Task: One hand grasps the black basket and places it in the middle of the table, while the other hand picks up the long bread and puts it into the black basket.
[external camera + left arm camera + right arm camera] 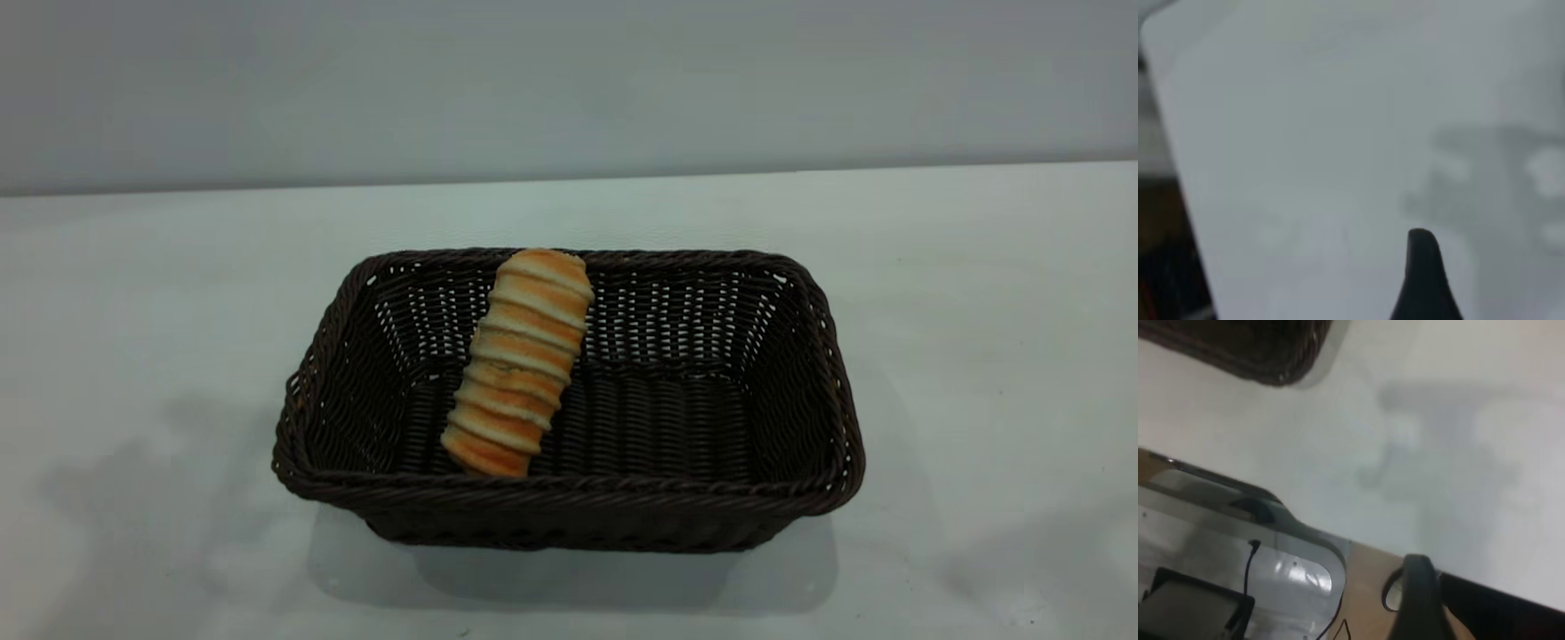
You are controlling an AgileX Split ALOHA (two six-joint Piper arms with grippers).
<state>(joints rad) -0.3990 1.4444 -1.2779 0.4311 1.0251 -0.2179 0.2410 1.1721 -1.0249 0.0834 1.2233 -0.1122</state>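
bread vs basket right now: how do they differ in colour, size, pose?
Colour: the long bread is golden-orange with pale cross ridges; the black basket is dark brown-black wicker.
Size: the bread is far smaller, taking a narrow strip of the basket's left half.
Pose: the basket sits flat on the table; the bread is tilted, far end propped on the back wall.
Shared: both elongated, neither held by a gripper.

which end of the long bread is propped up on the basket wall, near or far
The far end. The long bread leans against the back wall of the black basket, its top reaching the rim, while its near end rests low on the basket floor by the front rim.
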